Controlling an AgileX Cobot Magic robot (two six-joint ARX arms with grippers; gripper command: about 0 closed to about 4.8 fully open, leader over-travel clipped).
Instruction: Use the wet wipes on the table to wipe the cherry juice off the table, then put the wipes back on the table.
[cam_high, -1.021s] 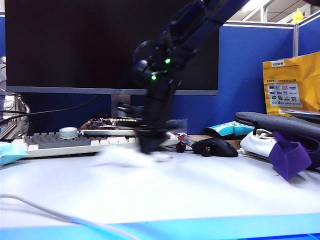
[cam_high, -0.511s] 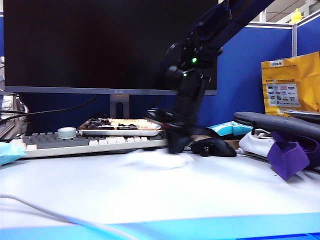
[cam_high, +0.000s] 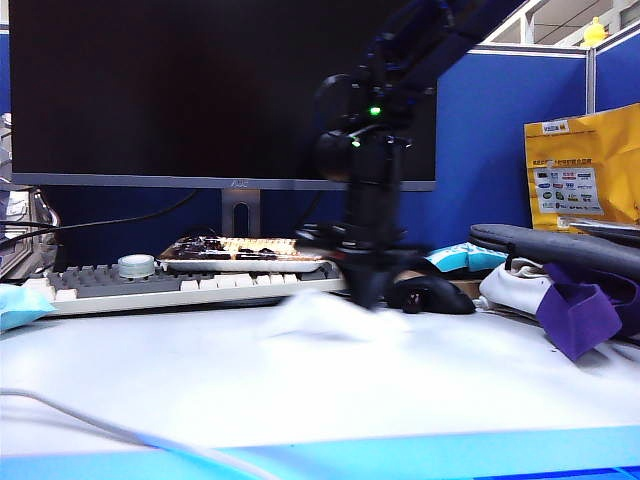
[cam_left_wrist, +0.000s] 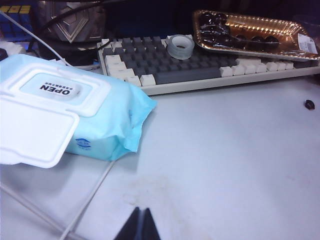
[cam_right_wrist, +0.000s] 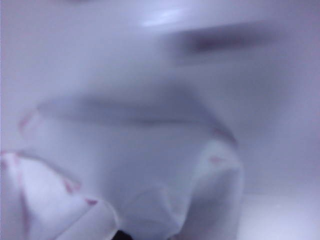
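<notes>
Here the right gripper (cam_high: 368, 300) is clamped on the wet wipes (cam_high: 330, 318), which trail leftward along the table (cam_high: 300, 400) in the exterior view. The left gripper (cam_left_wrist: 141, 226), fingers together, hovers near the wipes pack (cam_left_wrist: 65, 117).

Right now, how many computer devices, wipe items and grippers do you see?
Computer devices: 3 (monitor, keyboard, mouse)
Wipe items: 2 (wipes pack, wet wipe)
Grippers: 2 (left gripper shut near the pack, right gripper shut on the wet wipe)
Total: 7

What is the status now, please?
Right end effector shut on wipe, pressed on table. Left end effector shut, idle near wipes pack. Mouse close by.
</notes>
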